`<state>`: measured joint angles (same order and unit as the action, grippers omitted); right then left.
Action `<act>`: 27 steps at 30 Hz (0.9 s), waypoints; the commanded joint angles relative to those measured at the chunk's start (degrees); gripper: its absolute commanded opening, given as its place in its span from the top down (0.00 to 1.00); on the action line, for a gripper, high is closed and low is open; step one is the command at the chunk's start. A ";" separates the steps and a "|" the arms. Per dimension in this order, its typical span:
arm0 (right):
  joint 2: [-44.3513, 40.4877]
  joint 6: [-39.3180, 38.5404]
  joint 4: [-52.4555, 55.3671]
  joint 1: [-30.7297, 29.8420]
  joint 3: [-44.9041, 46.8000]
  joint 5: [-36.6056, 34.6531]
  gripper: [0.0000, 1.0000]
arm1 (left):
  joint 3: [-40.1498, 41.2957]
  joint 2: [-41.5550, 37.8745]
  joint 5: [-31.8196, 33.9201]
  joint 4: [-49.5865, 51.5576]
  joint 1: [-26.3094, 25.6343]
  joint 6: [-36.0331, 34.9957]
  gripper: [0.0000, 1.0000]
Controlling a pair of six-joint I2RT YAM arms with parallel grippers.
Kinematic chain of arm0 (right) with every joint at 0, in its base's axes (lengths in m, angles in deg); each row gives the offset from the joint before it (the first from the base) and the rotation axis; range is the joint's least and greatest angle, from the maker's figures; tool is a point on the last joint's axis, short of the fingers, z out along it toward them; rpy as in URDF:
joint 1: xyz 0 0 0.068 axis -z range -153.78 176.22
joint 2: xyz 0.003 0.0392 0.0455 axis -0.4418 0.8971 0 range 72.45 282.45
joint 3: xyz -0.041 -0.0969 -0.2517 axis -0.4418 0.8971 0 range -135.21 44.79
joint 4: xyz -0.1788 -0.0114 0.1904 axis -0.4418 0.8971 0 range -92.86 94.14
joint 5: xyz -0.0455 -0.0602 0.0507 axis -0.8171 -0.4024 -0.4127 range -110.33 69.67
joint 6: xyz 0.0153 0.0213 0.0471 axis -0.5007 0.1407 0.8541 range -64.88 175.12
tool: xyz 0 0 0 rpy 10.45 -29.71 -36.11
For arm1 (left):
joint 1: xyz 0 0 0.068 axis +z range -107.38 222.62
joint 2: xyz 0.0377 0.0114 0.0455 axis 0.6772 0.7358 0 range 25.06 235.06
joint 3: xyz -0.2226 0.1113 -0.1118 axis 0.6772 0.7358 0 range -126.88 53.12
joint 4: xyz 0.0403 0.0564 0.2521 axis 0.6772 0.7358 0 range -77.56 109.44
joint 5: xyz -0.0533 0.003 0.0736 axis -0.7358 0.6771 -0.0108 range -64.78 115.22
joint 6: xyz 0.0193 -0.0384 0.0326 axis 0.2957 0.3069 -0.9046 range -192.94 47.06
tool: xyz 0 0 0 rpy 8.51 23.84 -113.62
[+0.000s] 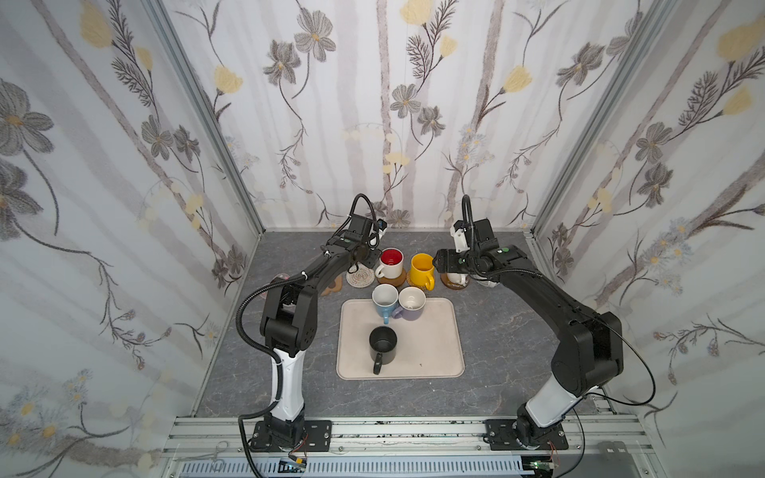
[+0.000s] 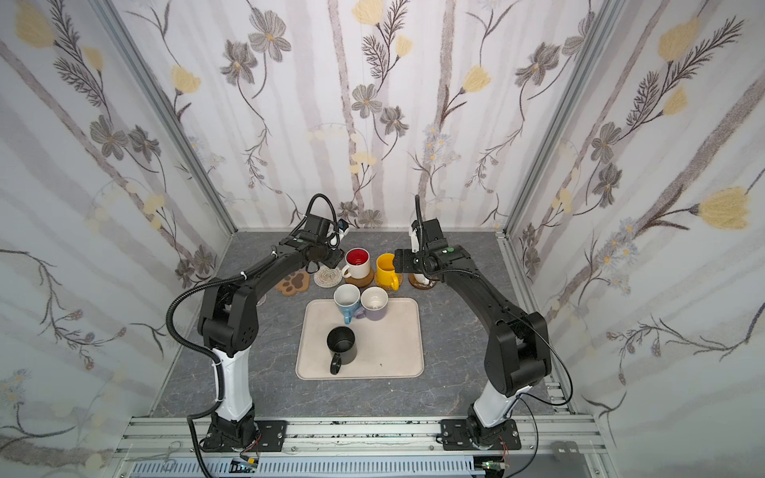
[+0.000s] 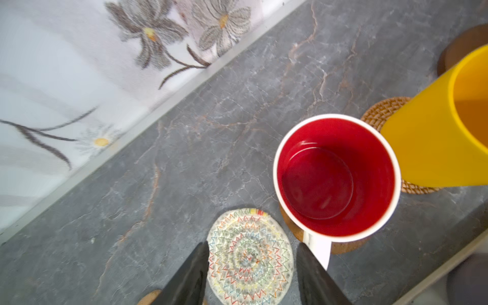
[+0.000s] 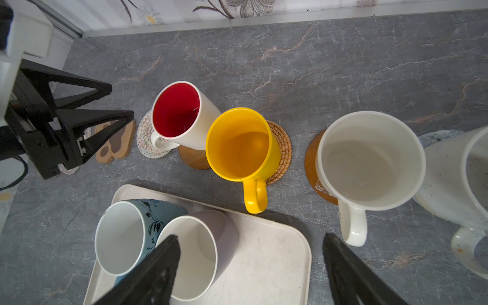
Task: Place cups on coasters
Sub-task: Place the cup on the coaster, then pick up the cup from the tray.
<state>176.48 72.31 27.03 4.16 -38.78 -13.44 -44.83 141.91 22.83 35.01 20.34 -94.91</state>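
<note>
The white cup with red inside (image 3: 335, 177) stands on the wooden disc coaster (image 3: 290, 224). My left gripper (image 3: 253, 245) is open beside its handle, over the bare whitish woven coaster (image 3: 249, 258), holding nothing. The yellow cup (image 1: 422, 267) sits on the rattan coaster (image 4: 282, 150). A cream cup (image 4: 369, 161) is on the glossy brown disc (image 4: 313, 163), and a speckled cream cup (image 4: 454, 179) is on the grey knitted coaster (image 4: 435, 136). Light blue (image 1: 385, 301), lavender (image 1: 412, 304) and black (image 1: 383, 343) cups stand on the beige tray (image 1: 434, 343). My right gripper (image 4: 250, 237) hangs open above the tray's far corner.
The brown paw coaster (image 2: 293, 282) lies bare left of the woven one, under the left arm. A pale pinkish mat (image 4: 70, 169) shows partly beneath the left arm. The back wall runs close behind the row of coasters.
</note>
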 commanded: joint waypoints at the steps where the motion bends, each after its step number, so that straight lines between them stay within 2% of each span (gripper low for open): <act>1: -1.73 -1.44 -2.76 -0.38 0.49 -2.22 0.14 | -0.72 -1.44 0.96 -0.77 0.30 2.39 0.44; 10: -5.76 -2.09 -3.30 -1.38 2.86 -3.71 0.14 | 1.29 -5.48 -3.11 -0.77 0.38 6.78 0.46; 17: -9.25 -1.90 -3.76 -3.26 5.21 -4.93 0.13 | 5.07 -11.57 -3.09 -0.77 0.75 16.30 0.48; 22: -12.25 -1.99 -4.86 -4.83 8.44 -6.28 0.10 | 10.23 -18.06 -3.78 -0.68 0.74 23.99 0.47; 27: -18.11 -1.64 -7.25 -5.75 13.24 -5.60 0.07 | 18.21 -25.01 -6.43 -0.69 0.32 28.48 0.46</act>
<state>159.76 71.06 23.62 -1.20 -27.15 -18.79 -29.29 119.45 18.39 34.83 20.86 -70.98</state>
